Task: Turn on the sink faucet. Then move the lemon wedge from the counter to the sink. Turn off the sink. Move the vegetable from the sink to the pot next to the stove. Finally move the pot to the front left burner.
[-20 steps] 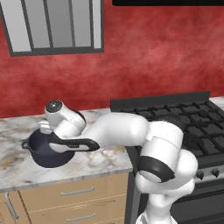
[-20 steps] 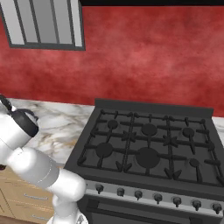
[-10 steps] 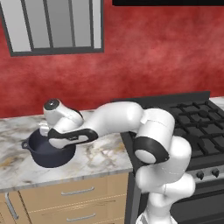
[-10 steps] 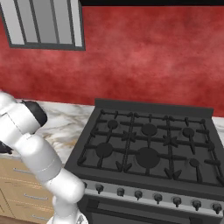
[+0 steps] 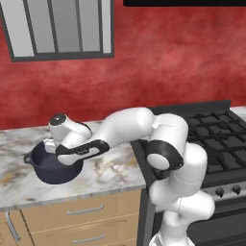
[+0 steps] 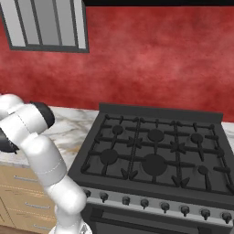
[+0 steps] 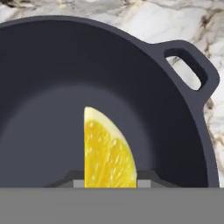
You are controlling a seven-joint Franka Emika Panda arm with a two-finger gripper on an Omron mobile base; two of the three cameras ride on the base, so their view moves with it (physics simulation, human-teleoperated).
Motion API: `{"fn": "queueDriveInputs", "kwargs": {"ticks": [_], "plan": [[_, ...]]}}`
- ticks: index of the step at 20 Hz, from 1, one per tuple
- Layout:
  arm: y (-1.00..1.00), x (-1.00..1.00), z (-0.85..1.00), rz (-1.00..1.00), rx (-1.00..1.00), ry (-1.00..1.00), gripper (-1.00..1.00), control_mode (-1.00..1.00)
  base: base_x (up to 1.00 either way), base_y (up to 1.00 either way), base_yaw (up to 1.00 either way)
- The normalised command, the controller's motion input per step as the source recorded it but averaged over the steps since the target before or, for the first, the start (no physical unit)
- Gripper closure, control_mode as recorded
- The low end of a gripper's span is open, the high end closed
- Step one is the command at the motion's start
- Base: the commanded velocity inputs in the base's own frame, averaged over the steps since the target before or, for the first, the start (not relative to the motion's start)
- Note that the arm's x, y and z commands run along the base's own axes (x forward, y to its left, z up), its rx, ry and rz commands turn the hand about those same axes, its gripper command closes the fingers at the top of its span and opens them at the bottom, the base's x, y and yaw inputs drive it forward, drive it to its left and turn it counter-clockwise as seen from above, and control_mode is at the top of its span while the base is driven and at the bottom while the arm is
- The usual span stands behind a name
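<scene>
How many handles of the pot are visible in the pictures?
2. One loop handle at the pot rim, upper right in the hand view; one on its left side in the left base view. They may coincide.

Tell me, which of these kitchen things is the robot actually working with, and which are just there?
In use:
- gripper, holding the lemon wedge
- pot
- counter

Just there:
- stove
- window
- red wall
- cabinet drawers

No readable text, labels, brands or numbers in any view. Stove (image 6: 155, 155) knobs (image 6: 144, 202) along the lower part of the right base view carry no legible markings; pot (image 7: 52, 87) is plain.
</scene>
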Motion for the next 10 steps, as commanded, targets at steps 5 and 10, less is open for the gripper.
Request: {"fn": "queueDriveInputs", "kwargs": {"ticks": [5, 10], "plan": [[0.03, 0.03, -0.11, 0.00, 0.00, 0.01, -1.00, -1.00, 0.00, 0.00, 0.00], [0.11, 0.00, 0.12, -0.01, 0.00, 0.00, -1.00, -1.00, 0.00, 0.00, 0.00]]}}
